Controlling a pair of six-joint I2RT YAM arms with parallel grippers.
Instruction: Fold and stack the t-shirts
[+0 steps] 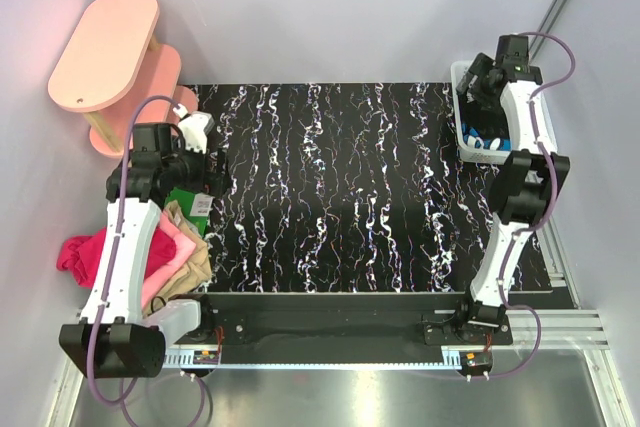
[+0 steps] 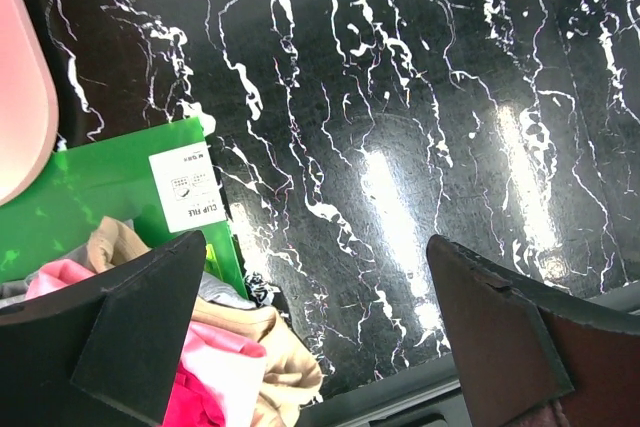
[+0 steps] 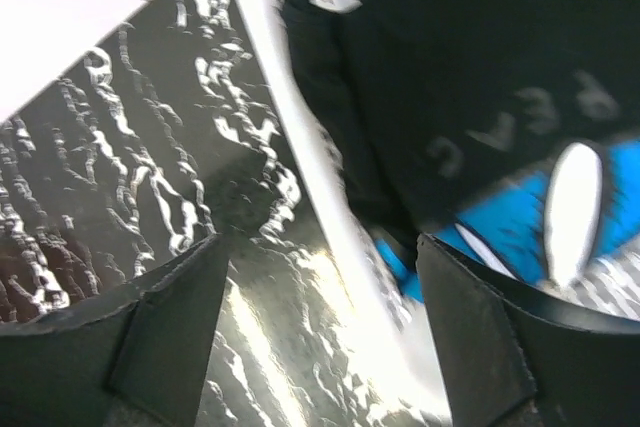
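A loose pile of t-shirts lies on the table's left end: magenta (image 1: 78,252), pink (image 1: 165,245) and tan (image 1: 196,263). In the left wrist view the tan (image 2: 270,347), pink (image 2: 215,362) and magenta (image 2: 190,409) cloth sits at lower left. My left gripper (image 1: 208,169) (image 2: 315,337) is open and empty, above the table just right of the pile. My right gripper (image 1: 478,82) (image 3: 320,327) is open and empty over the rim of a white basket (image 1: 462,117) (image 3: 300,147). The basket holds black cloth with a blue and white print (image 3: 470,77); no daisy print is clear.
A flat green packet (image 1: 190,197) (image 2: 100,187) with a white label (image 2: 188,187) lies at the table's left edge, partly under the pile. A pink two-tier stool (image 1: 105,47) stands at the back left. The black marbled table (image 1: 350,197) spans the middle.
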